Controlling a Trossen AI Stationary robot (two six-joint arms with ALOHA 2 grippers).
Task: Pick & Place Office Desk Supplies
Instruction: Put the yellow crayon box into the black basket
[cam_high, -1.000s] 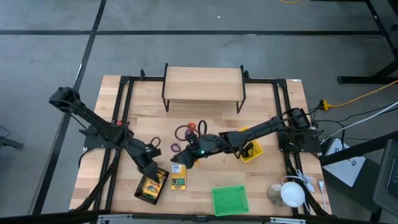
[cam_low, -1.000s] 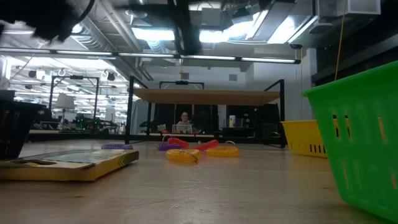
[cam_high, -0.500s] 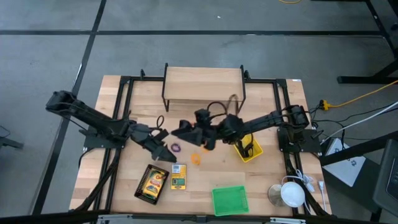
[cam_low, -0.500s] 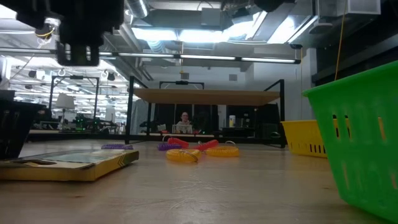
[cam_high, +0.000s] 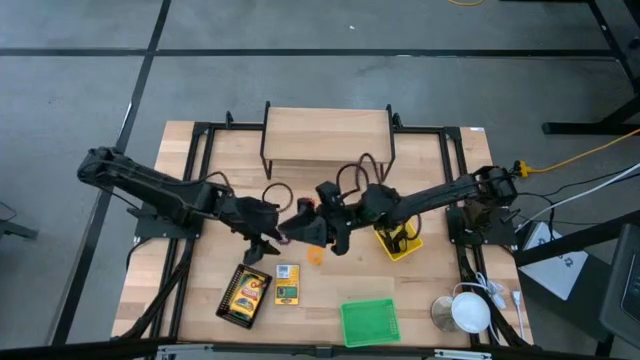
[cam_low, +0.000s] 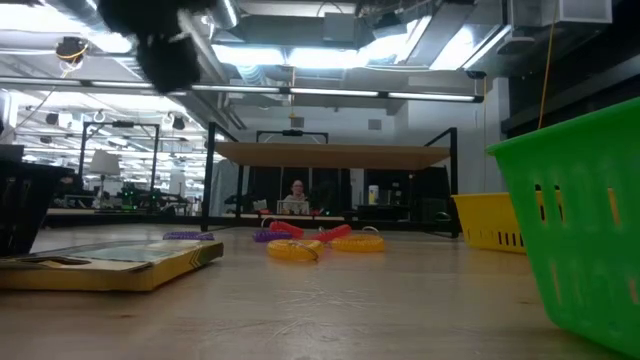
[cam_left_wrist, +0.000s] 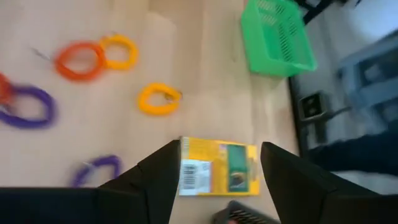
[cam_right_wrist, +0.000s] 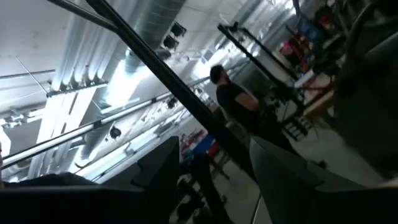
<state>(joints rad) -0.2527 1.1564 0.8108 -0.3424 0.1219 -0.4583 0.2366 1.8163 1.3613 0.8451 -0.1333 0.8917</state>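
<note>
Left gripper (cam_left_wrist: 214, 180) open above yellow box (cam_left_wrist: 219, 175)

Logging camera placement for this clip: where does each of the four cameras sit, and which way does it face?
High view: overhead, straight down on the table; both arms show.
Low view: at tabletop height, looking level across to the wooden riser shelf; a blurred dark arm part at top.
Left wrist view: looks down past the open left gripper at a small yellow box.
Right wrist view: tilted up past the open right gripper at the ceiling.
Shared: the green bin appears in the high, low and left wrist views.
</note>
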